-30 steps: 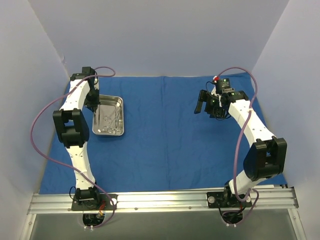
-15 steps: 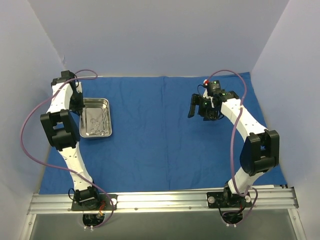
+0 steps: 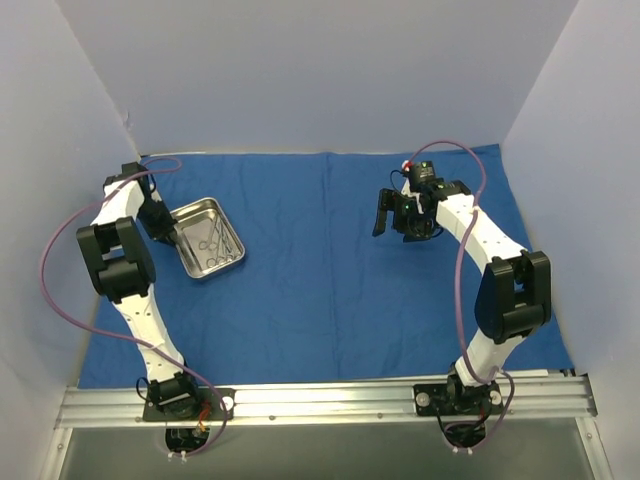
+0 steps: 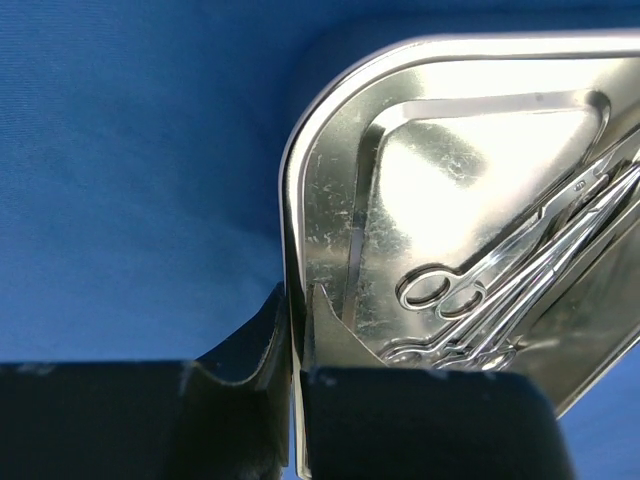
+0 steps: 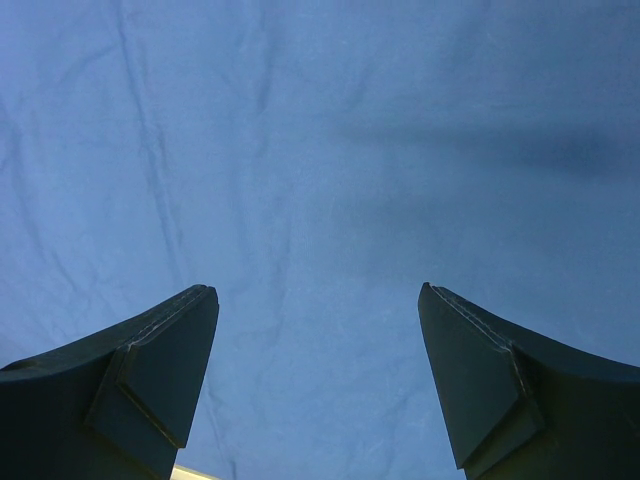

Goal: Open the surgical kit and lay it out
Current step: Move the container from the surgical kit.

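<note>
The royal-blue cloth [image 3: 330, 270] lies spread flat over the table. On its left part sits the shiny steel tray [image 3: 197, 221], turned at an angle, with thin ring-handled instruments [image 3: 219, 243] inside. My left gripper [image 3: 168, 236] is shut on the tray's left rim. In the left wrist view the rim [image 4: 290, 230] runs between the two fingers of that gripper [image 4: 296, 322], and the instruments [image 4: 500, 285] lie just to the right. My right gripper [image 3: 392, 220] hovers open over bare cloth at the right. In its own view the right gripper [image 5: 315, 300] has nothing between its fingers, only creased cloth [image 5: 330, 150].
Pale walls close in the table on the left, back and right. The tray sits close to the cloth's left edge [image 3: 122, 250]. The metal rail [image 3: 320, 400] with both arm bases runs along the near edge.
The left gripper dragged the tray left toward the cloth's edge, then turned it so it sits at an angle. The right arm shifted slightly left, jaws still open.
</note>
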Robot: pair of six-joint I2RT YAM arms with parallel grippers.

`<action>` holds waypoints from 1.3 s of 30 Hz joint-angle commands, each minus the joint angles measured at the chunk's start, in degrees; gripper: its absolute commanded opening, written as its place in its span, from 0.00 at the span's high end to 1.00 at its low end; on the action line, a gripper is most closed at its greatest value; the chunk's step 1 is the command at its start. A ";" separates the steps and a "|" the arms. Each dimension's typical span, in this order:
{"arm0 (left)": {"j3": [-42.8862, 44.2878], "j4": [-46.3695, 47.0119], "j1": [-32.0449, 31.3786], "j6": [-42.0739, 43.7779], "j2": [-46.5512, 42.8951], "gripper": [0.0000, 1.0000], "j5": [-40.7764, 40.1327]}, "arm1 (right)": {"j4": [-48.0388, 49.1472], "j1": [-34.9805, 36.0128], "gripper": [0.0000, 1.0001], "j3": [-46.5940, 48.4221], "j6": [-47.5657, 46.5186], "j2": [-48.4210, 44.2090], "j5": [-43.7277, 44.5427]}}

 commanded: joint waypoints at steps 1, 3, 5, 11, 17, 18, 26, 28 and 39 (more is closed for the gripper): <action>1.61 2.82 1.87 -5.63 -0.36 0.98 1.38 | -0.71 0.45 0.16 2.97 -0.48 -0.26 -0.18; 1.44 2.91 2.39 -6.51 -0.01 0.98 1.20 | -1.06 0.45 0.16 3.32 -0.66 -0.26 0.35; 0.82 3.35 2.83 -7.30 -0.27 0.98 0.06 | -1.15 0.45 0.16 3.76 -0.66 -0.26 0.70; -0.14 2.82 4.86 -9.59 -0.01 0.92 -0.55 | -1.24 0.45 0.16 3.41 -0.31 -0.61 1.14; -0.76 1.86 5.21 -9.24 -1.32 0.66 -3.27 | -0.98 0.37 0.16 2.80 0.13 -0.79 1.14; -1.02 1.68 5.21 -9.24 -1.85 0.64 -3.72 | -1.06 0.45 0.16 2.80 0.22 -0.88 1.14; 1.34 1.24 2.49 -9.68 -12.22 0.61 -12.14 | -1.50 0.45 0.16 2.88 0.14 -0.61 0.88; 4.58 1.42 -0.41 -8.10 -13.10 0.61 -13.47 | -1.68 0.45 0.16 2.80 0.05 -0.61 1.05; 23.75 -7.72 -7.27 -4.58 1.83 0.62 -12.79 | -3.00 0.37 0.16 2.80 0.48 -1.14 2.37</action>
